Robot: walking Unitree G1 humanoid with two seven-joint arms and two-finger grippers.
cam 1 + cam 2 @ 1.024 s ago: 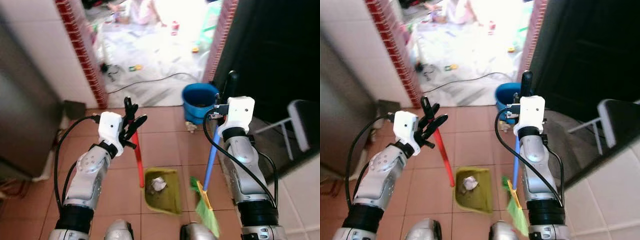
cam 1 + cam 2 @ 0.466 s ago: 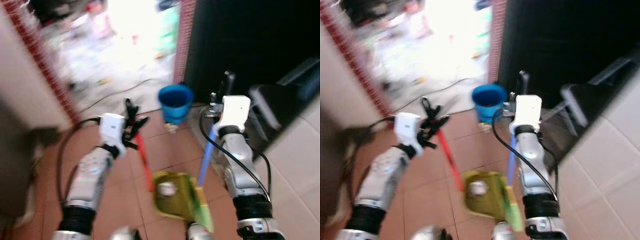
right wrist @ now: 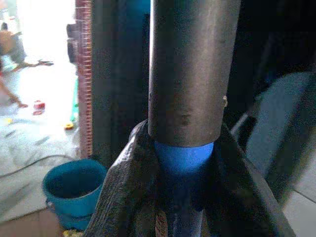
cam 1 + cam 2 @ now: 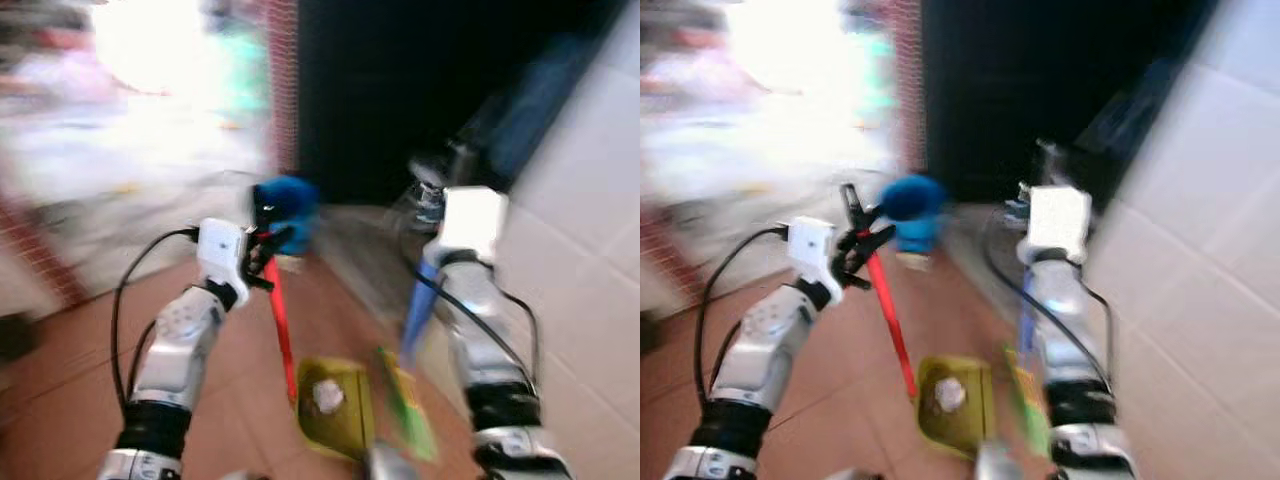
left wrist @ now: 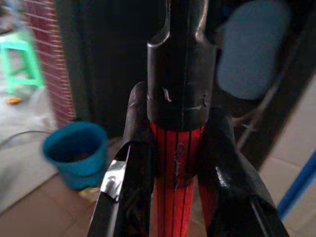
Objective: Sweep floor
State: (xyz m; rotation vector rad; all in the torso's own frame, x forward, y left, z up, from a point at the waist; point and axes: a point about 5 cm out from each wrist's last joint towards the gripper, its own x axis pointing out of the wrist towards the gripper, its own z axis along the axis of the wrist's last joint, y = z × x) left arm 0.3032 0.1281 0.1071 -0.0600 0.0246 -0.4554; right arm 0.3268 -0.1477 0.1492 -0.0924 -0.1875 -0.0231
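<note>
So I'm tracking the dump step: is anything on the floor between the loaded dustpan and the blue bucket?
A small pale scrap at the bucket's base, though blurred: otherwise bare tile separates the dustpan, held by the left gripper, from the blue bucket.

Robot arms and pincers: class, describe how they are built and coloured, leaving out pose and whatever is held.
Both arms are silver metal with black bands near the bottom of the head views. Each wrist carries a white boxy module, and a black cable loops from it down the forearm. The left pincer has two long, glossy black fingers; the right pincer has the same black fingers.
</note>
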